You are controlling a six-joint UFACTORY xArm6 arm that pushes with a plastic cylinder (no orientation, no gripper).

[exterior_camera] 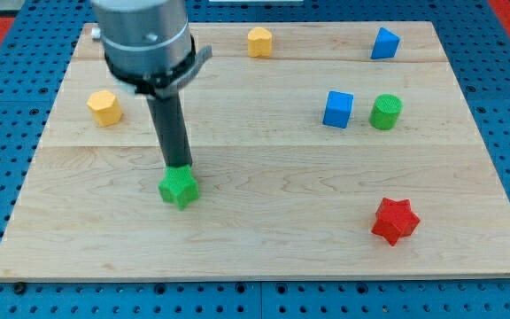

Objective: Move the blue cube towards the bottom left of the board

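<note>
Now | my tip [179, 166] touches green star [179, 188] (top edge) | blue cube [337, 109] well right

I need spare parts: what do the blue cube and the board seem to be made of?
Blue cube: probably plastic, uniform matte colour, maybe 3D-printed. Board: pale wood, visible grain and plank seams, smooth finish.

The worktop [264, 195] is seen as pale, smooth wood with fine grain and plank seams, set on blue perforated board [7, 177]. The blue cube [337, 109], green star [179, 188] and red star [394, 221] appear as matt plastic. The rod [170, 128] looks matt dark, its housing [144, 35] satin grey metal.
</note>
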